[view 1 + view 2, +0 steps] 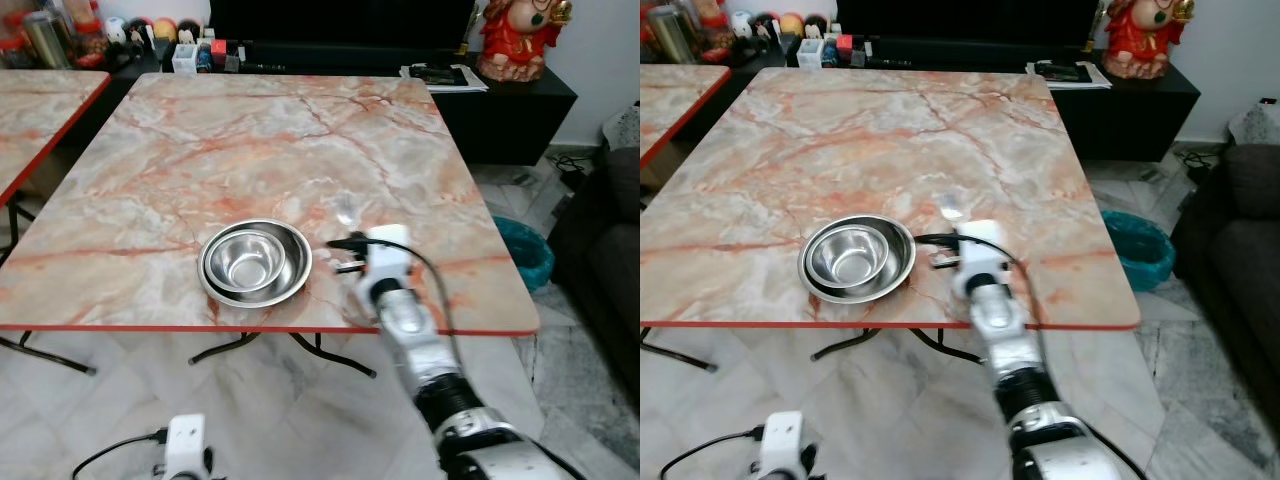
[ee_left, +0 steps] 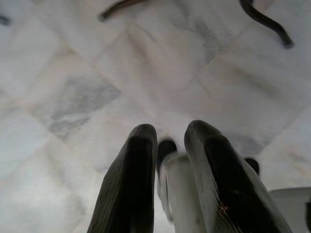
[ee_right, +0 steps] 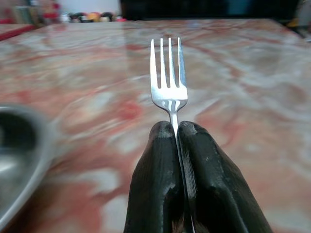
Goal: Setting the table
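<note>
Nearest, low in the left of the head view, my left gripper [image 1: 185,440] hangs idle over the pale marble floor [image 2: 73,97]; its two black fingers [image 2: 129,184] point down with a narrow gap between them, and I cannot tell whether they are parted or closed on anything.

Lower centre-right of the head view: my right gripper [image 3: 177,145] reaches over the near edge of the marble table [image 1: 250,150]. Its fingers are clenched on the handle of a fork [image 3: 168,73], pads pressed together — the tines stand clear beyond the tips, pointing away from me toward the far side of the table. The fork hovers low above the tabletop, just right of the steel bowl [image 1: 255,262].

The bowl sits in the lower centre of the frame, near the table's front edge; it looks like two nested bowls, though I cannot be sure.

Step in hand, as I judge it: laying the fork beside the bowl. To do it well I should lower the handle until the fork lies flat, keep it parallel to the table's side edge and apart from the bowl rim, then release without dragging. The black cable [image 1: 420,265] along my wrist could snag the bowl.

Farther off: a second table [image 1: 40,110] at upper left, a teal bin [image 1: 525,250] at right — beyond, a dark cabinet [image 1: 510,110] with small items and a red figurine [image 1: 515,40].
</note>
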Controlling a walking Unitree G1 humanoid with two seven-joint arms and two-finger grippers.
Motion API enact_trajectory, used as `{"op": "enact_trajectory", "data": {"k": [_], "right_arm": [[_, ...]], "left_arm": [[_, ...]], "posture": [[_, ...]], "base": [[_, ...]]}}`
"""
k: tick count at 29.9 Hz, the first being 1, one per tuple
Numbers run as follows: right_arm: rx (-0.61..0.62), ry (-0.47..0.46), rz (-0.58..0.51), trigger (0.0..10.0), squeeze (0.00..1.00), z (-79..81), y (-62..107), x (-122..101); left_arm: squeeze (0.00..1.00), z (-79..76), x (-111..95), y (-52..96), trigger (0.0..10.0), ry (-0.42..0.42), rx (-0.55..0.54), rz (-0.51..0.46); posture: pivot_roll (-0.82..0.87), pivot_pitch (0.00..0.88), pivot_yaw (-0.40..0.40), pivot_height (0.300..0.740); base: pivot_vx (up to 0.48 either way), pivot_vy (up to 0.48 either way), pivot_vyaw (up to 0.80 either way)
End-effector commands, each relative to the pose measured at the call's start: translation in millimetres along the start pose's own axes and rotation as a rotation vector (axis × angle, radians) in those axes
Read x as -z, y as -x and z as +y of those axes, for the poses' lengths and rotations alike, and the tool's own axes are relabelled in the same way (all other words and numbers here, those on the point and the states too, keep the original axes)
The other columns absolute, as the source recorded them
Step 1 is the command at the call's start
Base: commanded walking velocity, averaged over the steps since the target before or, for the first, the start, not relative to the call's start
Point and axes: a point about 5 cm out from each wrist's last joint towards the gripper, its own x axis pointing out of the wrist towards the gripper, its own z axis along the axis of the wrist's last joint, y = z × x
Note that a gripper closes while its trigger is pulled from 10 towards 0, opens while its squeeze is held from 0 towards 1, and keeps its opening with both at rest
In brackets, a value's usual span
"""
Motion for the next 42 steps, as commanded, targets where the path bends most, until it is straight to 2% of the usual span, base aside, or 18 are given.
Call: {"op": "enact_trajectory", "data": {"k": [1,8,13,14,17,26,30,42], "right_arm": [[-0.032,-0.017,-0.023,10.0,0.0,12.8,-1.7,-6],[-0.033,-0.018,-0.023,10.0,0.0,12.9,-1.7,-6],[-0.025,-0.011,-0.018,10.0,0.0,12.0,-1.5,-5],[-0.013,-0.001,0.006,10.0,0.0,11.6,-0.5,-3],[0.026,-0.061,0.063,10.0,0.0,12.9,0.6,-1],[0.013,-0.063,0.108,10.0,0.0,25.0,3.7,-2],[0.01,-0.046,0.138,10.0,0.0,24.7,7.2,4],[0.01,-0.046,0.138,10.0,0.0,24.7,7.2,4]], "left_arm": [[0.0,7.6,9,2.5,10.0,0.005,-0.022,0.035],[0.0,7.6,8,2.4,10.0,0.005,-0.022,0.033],[0.0,6.4,8,2.3,10.0,0.009,-0.014,0.028],[0.0,5.7,8,2.5,10.0,0.011,-0.009,0.03],[0.0,4.6,10,3.1,10.0,0.012,-0.005,0.037],[0.0,-2.2,18,6.0,10.0,0.015,0.007,0.053],[0.0,-2.0,22,7.3,10.0,0.016,0.007,0.059],[0.0,-2.0,22,7.3,10.0,0.016,0.007,0.059]], "posture": [[0.08,0.102,-0.066,0.74],[0.08,0.101,-0.067,0.74],[0.08,0.103,-0.068,0.74],[0.08,0.104,-0.07,0.74],[0.07,0.109,-0.073,0.74],[0.06,0.117,-0.088,0.74],[0.06,0.115,-0.092,0.74],[0.06,0.115,-0.092,0.74]], "base": [[0.285,0.0,0.0],[0.283,0.0,0.0],[0.0,0.0,0.0],[0.0,0.0,0.0],[0.0,0.0,0.0],[0.0,0.0,0.0],[0.0,0.0,0.0],[0.0,0.0,0.0]]}}
